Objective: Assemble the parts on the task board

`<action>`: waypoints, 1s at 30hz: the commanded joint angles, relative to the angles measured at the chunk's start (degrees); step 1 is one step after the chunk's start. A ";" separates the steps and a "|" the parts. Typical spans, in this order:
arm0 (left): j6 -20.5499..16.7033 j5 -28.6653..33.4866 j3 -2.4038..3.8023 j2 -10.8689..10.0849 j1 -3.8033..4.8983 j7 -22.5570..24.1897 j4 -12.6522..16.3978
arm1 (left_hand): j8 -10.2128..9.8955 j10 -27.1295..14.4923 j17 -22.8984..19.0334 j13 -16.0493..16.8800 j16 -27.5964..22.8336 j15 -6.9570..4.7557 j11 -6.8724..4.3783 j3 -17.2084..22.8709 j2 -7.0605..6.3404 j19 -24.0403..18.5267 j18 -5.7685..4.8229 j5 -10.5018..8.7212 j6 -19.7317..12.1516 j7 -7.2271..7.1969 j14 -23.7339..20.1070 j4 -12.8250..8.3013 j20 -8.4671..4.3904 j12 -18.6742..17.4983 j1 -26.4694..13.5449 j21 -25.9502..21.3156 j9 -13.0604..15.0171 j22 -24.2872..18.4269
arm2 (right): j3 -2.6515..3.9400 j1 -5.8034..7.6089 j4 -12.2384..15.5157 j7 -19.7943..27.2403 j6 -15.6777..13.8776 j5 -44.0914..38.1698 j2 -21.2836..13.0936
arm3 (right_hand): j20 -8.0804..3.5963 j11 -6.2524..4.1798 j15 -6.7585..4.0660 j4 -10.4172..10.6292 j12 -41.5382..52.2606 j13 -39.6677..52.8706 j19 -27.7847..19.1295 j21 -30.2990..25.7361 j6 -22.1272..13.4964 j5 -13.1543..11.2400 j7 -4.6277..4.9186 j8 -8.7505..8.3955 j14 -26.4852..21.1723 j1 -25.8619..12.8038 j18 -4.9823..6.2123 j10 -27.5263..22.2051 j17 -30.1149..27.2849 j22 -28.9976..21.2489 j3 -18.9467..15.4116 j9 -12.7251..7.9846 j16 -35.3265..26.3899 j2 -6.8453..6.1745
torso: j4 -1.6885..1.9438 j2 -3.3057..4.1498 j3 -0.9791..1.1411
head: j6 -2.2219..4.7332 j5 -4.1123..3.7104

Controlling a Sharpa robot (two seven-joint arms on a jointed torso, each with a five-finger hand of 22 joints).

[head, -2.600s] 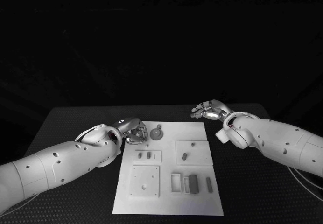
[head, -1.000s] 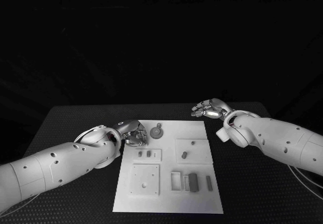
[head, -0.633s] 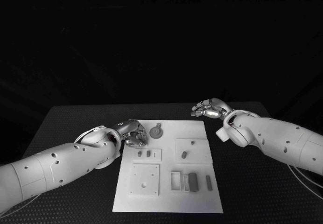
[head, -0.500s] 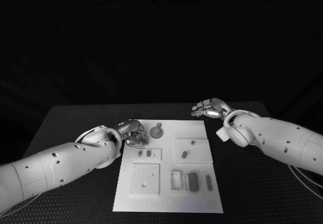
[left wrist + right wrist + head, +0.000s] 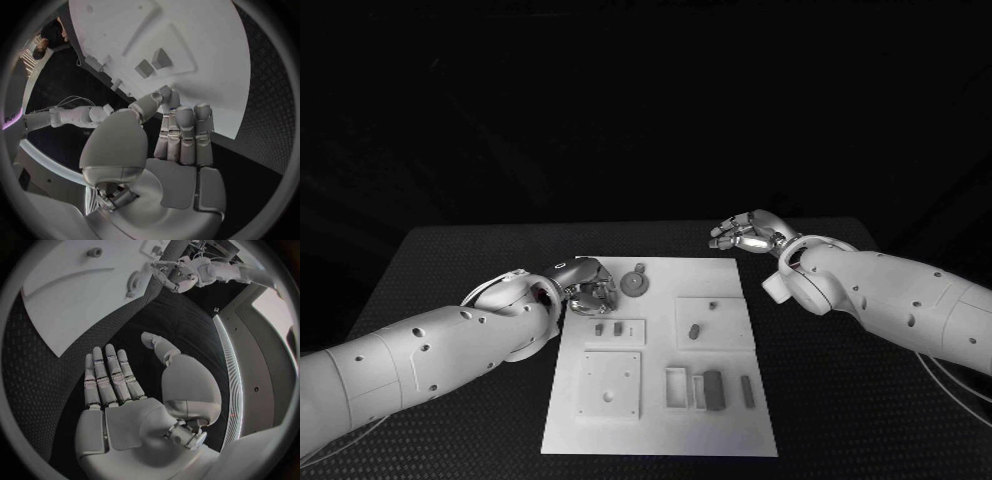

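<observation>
**Operator:** On the black table [image 5: 459,260], dead centre, I've got the task board [image 5: 661,425]: a white plate, long side running away from me, with raised square blocks and shallow slots on it.

**Colleague:** And the parts?

**Operator:** Small grey pieces. A round disc part [image 5: 635,285] with a little tab sits at the board's far edge. Two short pegs [image 5: 609,328] stand in a raised block just nearer than the disc, and two dark bars [image 5: 714,390] lie in slots toward the board's near right corner.

**Colleague:** Where's the left hand?

**Operator:** My left hand [image 5: 587,287] is over the board's far left corner, just beside the disc. From the left wrist camera its fingers [image 5: 185,135] are curled in toward the thumb; it holds a small part between thumb and fingertip.

**Colleague:** The right one?

**Operator:** My right hand [image 5: 750,236] hovers off the board's far right corner, over bare table. It's spread flat, fingers [image 5: 107,374] extended, thumb apart, nothing in it.
</observation>
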 commanded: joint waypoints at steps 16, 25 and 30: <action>2.65 -0.20 -0.28 0.52 -0.26 -0.64 -0.42 | 0.22 0.22 -0.04 0.08 0.32 -0.29 -0.09 0.36 0.65 0.39 1.93 0.03 0.52 -0.05 0.23 -0.12 -1.69 -0.28 -0.12 0.34 0.05 0.96 | 0.03 -0.01 0.11 0.46 0.13 -0.12 -0.06 | -0.06 0.23 0.07 0.00 -0.39 0.01 -0.39 -0.22 -0.48 0.13 0.36 0.27 -0.43 -0.38 -0.40 0.08 -0.11 0.08 0.21 -0.10 0.41 0.21 | -0.02 0.01 -0.01 | -0.17 -0.21; 3.19 -0.81 -0.41 0.80 -0.25 -1.11 -0.79 | 0.21 0.22 -0.04 0.08 0.32 -0.29 -0.08 0.36 0.67 0.38 1.93 0.02 0.51 -0.05 0.22 -0.15 -1.69 -0.30 -0.11 0.34 0.06 0.96 | 0.03 -0.01 0.17 0.46 0.13 -0.12 -0.08 | -0.05 0.23 0.07 0.01 -0.40 0.01 -0.39 -0.22 -0.48 0.13 0.36 0.28 -0.44 -0.39 -0.40 0.08 -0.13 0.09 0.20 -0.11 0.42 0.22 | 0.02 -0.02 -0.02 | -0.21 -0.24; 3.19 -0.95 -0.71 1.12 -0.26 -1.12 -1.35 | 0.21 0.22 -0.04 0.09 0.33 -0.29 -0.09 0.37 0.69 0.38 1.92 0.01 0.51 -0.05 0.22 -0.16 -1.69 -0.30 -0.11 0.34 0.06 0.96 | 0.03 -0.01 0.16 0.47 0.12 -0.12 -0.05 | -0.05 0.23 0.07 0.01 -0.40 0.01 -0.39 -0.22 -0.48 0.13 0.36 0.29 -0.44 -0.40 -0.40 0.09 -0.13 0.09 0.20 -0.11 0.42 0.22 | -0.05 0.04 -0.02 | -0.16 -0.19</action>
